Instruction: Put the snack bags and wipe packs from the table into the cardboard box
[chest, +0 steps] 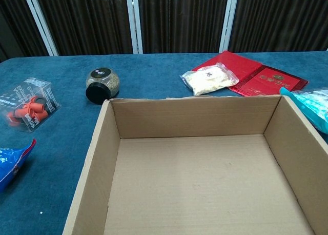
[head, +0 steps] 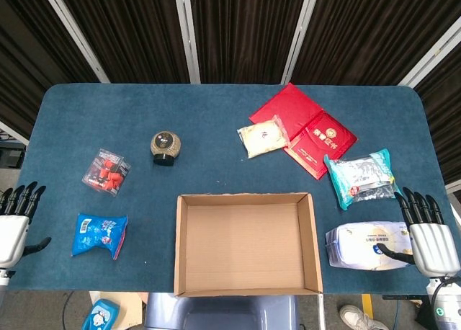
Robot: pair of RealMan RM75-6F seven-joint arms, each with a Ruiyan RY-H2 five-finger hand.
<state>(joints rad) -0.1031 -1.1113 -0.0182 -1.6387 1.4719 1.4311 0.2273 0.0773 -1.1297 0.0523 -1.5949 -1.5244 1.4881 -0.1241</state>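
The open cardboard box (head: 247,283) (chest: 97,158) sits at the table's near edge with nothing inside. A blue snack bag (head: 99,235) (chest: 10,163) lies left of it. A pale snack bag (head: 262,136) (chest: 209,78) rests on the red envelopes. A teal wipe pack (head: 361,175) (chest: 312,105) and a white wipe pack (head: 364,246) lie right of the box. My right hand (head: 430,229) is open at the table's right edge, its thumb by the white pack's end. My left hand (head: 14,225) is open off the left edge, left of the blue bag. Neither hand shows in the chest view.
A round jar with a dark lid (head: 165,148) (chest: 102,84) and a clear box of red items (head: 106,171) (chest: 28,104) stand on the left half. Red envelopes (head: 306,128) (chest: 256,76) lie at the back right. Another blue pack (head: 101,316) lies on the floor below the table.
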